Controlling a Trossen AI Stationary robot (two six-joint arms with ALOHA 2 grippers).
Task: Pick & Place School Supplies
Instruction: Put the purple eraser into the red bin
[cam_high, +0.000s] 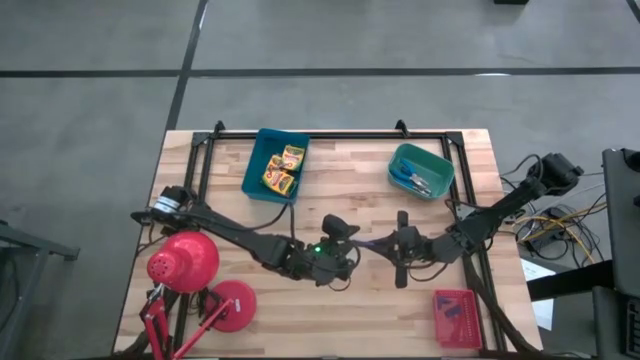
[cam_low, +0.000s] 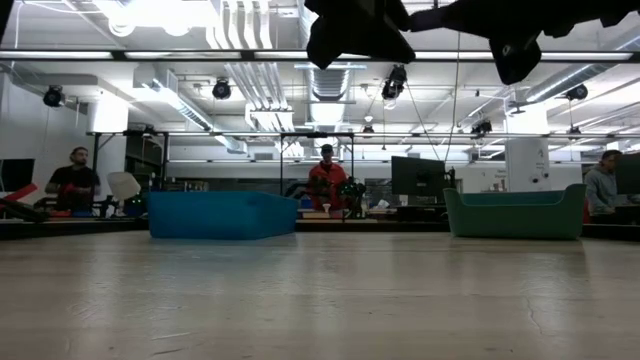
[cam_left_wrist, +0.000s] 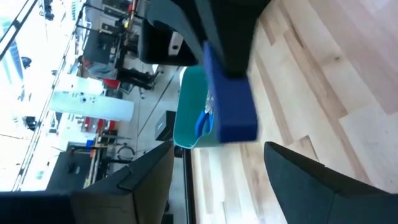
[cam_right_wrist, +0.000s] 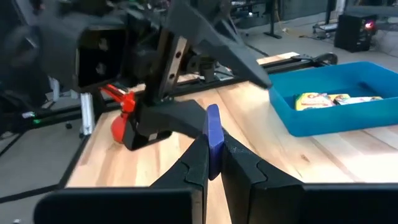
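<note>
Above the table's middle, my right gripper (cam_right_wrist: 213, 149) (cam_high: 388, 243) is shut on a small blue-purple stick (cam_right_wrist: 213, 134) (cam_left_wrist: 229, 93). My left gripper (cam_left_wrist: 217, 158) (cam_high: 352, 243) faces it from the left and is open. Its fingers stand on either side of the stick's free end, and I cannot tell whether they touch it. Yellow crayon boxes (cam_high: 283, 170) lie in the blue tray (cam_high: 258, 170) at the far side. Blue-handled scissors (cam_high: 408, 178) lie in the teal tray (cam_high: 440, 165). My right gripper pinches the stick's near end (cam_right_wrist: 213, 163) between its two fingers, coming roughly level from the table's right side. The rest of the stick juts out past the fingertips toward my left gripper. The stick is lifted clear of the table.
A red tray (cam_high: 457, 318) with purple sticks sits at the near right corner. A red desk lamp (cam_high: 185, 262) stands at the near left. A black frame (cam_high: 330, 135) runs along the table's far edge and sides. People sit at desks in the room beyond.
</note>
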